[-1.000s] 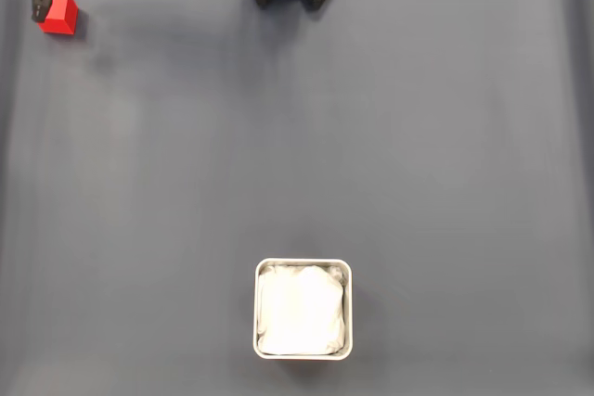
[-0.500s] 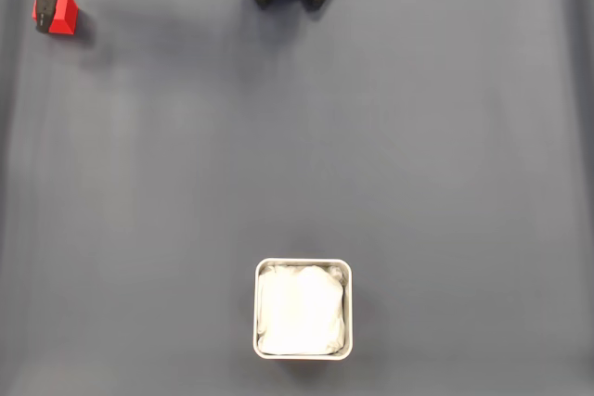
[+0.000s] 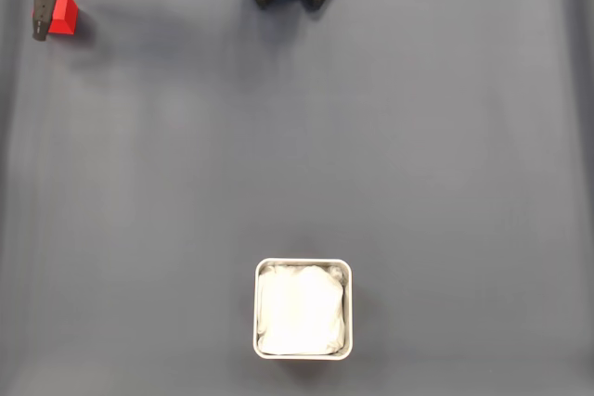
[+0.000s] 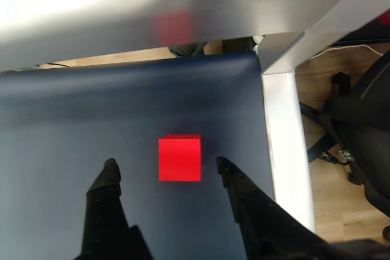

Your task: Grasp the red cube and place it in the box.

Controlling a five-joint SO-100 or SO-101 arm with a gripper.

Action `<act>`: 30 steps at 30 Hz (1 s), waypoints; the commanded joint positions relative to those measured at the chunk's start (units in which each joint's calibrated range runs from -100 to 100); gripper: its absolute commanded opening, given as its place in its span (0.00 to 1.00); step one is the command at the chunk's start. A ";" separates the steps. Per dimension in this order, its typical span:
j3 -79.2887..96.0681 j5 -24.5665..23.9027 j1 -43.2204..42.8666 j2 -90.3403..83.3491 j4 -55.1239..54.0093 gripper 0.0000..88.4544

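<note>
Up in the far left corner of the fixed view we find the gripper (image 3: pixel 42 20), hanging over the dark blue mat (image 3: pixel 371 136) with the red cube (image 3: pixel 64 14) just beside it on its right. From the wrist view we see the gripper (image 4: pixel 166 166) with its two black fingers (image 4: pixel 106 187) spread wide, and the red cube (image 4: pixel 180 158) sits on the mat between their tips, nearer the right-hand finger but touching neither. We cannot say how high the tips hang above the mat, since the wrist view looks nearly straight down on them. Just past the right-hand finger runs the white table edge (image 4: pixel 283 144), with a wooden floor (image 4: pixel 332 168) beyond it. Well away from the gripper, near the bottom edge of the fixed view, stands the box (image 3: pixel 303 263) with its white lining (image 3: pixel 302 311).
</note>
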 commanded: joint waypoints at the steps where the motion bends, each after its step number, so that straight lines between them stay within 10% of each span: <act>1: -0.72 -0.54 0.62 0.07 -1.55 0.42; 30: -1.54 -1.42 -0.09 3.54 -4.83 0.27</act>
